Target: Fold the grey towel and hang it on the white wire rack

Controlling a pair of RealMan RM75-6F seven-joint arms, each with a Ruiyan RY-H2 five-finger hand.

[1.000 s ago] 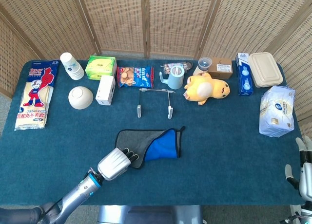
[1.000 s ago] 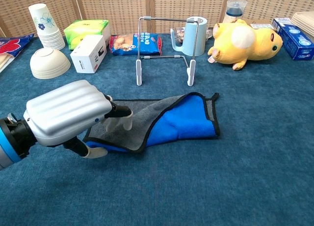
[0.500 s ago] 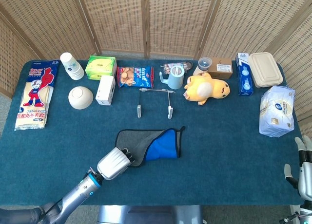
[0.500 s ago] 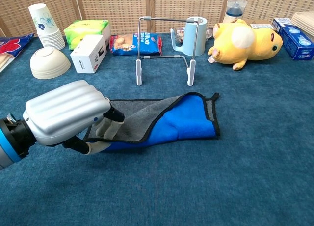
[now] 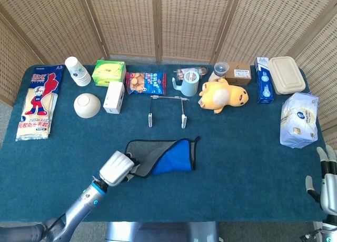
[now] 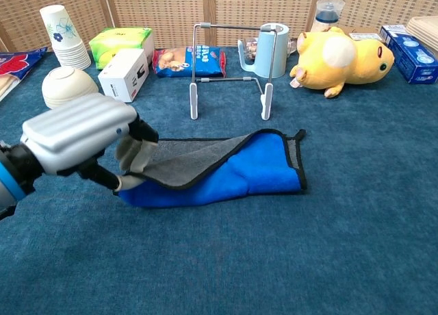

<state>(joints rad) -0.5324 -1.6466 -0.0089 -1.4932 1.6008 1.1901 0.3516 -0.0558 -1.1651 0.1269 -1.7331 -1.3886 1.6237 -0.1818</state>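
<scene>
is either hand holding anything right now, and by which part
The left hand grips the towel by its left end, lifting that edge off the table. The right hand holds nothing.

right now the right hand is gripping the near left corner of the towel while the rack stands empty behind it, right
Not quite: the left hand, not the right, grips the towel corner, as the chest view shows. The right hand is held above the table near its right edge. The rack does stand empty.
</scene>
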